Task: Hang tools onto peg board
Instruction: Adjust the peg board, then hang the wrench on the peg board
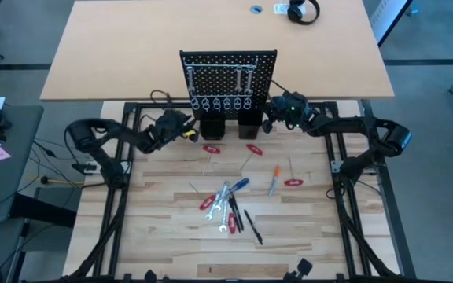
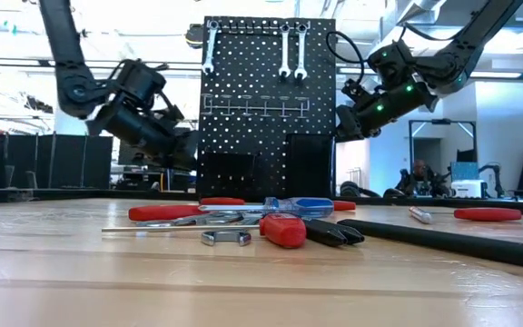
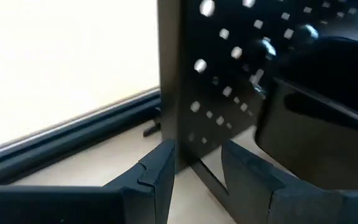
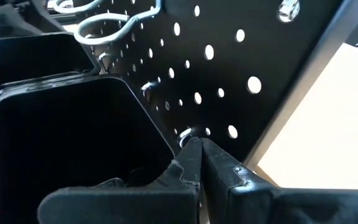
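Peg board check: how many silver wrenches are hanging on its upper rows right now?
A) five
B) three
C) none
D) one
B. The low view shows three silver wrenches hanging near the top of the peg board, one at its left and two side by side further right; the other tools lie on the table.
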### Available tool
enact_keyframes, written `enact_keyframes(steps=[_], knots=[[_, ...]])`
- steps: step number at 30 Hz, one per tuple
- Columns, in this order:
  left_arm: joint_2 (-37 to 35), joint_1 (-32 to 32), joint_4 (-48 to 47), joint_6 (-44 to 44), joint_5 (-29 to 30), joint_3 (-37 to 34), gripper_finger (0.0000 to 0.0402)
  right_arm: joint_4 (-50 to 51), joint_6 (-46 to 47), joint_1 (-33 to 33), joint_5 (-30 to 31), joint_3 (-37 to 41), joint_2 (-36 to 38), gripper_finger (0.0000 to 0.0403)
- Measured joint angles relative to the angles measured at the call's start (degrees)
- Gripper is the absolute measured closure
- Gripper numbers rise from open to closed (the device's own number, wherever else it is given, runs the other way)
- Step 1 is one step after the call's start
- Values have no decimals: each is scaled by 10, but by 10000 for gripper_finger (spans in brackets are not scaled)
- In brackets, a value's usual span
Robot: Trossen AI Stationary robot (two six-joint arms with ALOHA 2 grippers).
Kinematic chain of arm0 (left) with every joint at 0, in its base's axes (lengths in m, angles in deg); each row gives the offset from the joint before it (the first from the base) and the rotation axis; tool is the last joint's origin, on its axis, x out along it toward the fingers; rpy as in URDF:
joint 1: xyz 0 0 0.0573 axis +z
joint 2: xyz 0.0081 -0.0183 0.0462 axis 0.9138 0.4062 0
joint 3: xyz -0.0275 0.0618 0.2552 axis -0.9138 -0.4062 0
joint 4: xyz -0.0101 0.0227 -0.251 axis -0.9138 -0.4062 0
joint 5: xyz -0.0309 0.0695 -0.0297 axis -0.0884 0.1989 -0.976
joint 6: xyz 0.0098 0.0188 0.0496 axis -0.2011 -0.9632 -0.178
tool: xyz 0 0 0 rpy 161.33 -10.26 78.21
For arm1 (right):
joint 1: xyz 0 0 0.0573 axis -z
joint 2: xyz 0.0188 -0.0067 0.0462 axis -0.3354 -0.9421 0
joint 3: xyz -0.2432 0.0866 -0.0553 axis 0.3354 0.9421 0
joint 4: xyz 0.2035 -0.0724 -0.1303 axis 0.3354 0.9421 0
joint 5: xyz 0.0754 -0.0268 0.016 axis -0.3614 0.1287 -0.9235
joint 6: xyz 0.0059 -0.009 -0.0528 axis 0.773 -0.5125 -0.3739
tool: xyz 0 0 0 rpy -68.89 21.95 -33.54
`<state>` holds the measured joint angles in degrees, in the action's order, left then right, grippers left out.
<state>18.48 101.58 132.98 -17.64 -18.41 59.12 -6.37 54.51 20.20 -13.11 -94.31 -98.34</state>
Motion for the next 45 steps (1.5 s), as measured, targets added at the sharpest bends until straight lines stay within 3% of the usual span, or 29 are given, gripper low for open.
enact_keyframes(steps=[8, 17, 23, 30, 35, 40, 45], knots=[[28, 27, -38, -8, -10, 52, 279, -2, -4, -2, 1, 0, 0, 392], [30, 31, -43, -18, -18, 58, 279, -1, -13, -2, 2, 0, 1, 392], [-9, 7, -90, -48, -4, 57, 279, 47, -34, -35, 11, 0, 58, 392], [-137, -33, -266, -63, 40, 57, 279, 156, -51, -129, 51, 0, 167, 392], [-242, -92, -401, -60, 82, 57, 279, 219, -43, -238, 53, 1, 213, 392], [-315, -190, -497, -32, 87, 56, 279, 227, -40, -369, 52, 1, 195, 392], [-329, -318, -500, 5, 94, 34, 279, 190, 6, -467, 49, 1, 121, 385]])
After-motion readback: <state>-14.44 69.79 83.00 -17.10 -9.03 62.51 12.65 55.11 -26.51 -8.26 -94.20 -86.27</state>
